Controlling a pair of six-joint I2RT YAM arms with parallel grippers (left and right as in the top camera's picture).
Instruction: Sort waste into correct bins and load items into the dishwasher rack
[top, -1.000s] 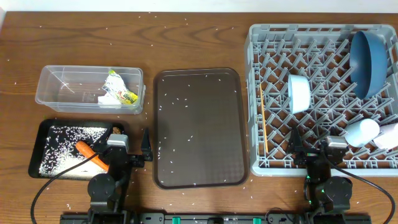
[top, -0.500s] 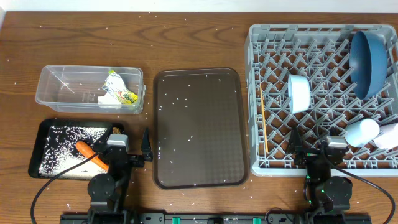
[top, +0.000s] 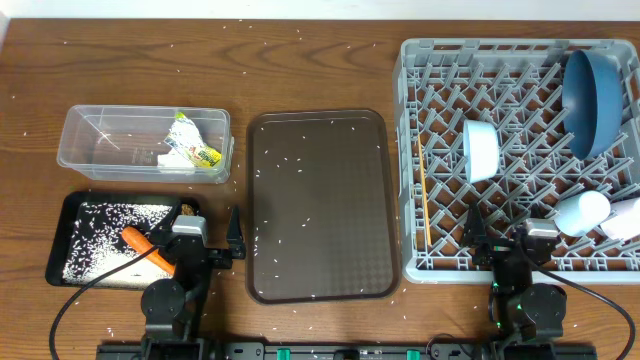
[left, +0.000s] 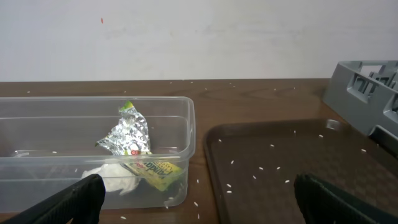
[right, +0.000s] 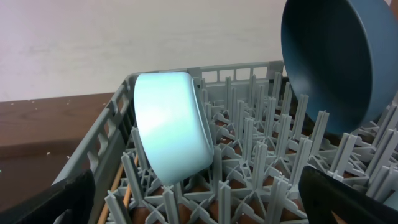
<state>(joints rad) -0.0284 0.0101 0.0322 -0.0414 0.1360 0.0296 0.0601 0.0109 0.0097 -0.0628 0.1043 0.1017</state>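
The clear tub (top: 100, 140) holds the green-yellow wrapper (top: 194, 146) and crumpled white paper (top: 172, 160); the left wrist view shows the tub (left: 56, 134), wrapper (left: 135, 140) and paper (left: 115, 174). The black tray (top: 58, 245) holds rice grains (top: 105, 225), the carrot (top: 147, 250) and a brown lump (top: 186, 208). The grey rack (top: 440, 70) holds the blue plate (top: 592, 95), white bowl (top: 481, 150), light blue cup (top: 582, 212), pale pink cup (top: 626, 218) and chopsticks (top: 423, 195). My left gripper (top: 203, 240) is open and empty by the black tray. My right gripper (top: 510, 242) is open and empty over the rack's front edge.
A large brown serving tray (top: 320, 200) with scattered rice grains lies between the bins and the rack; it also shows in the left wrist view (left: 292, 168). Loose grains dot the wooden table (top: 300, 70). The right wrist view shows the bowl (right: 171, 130), plate (right: 339, 56) and pegs (right: 249, 155).
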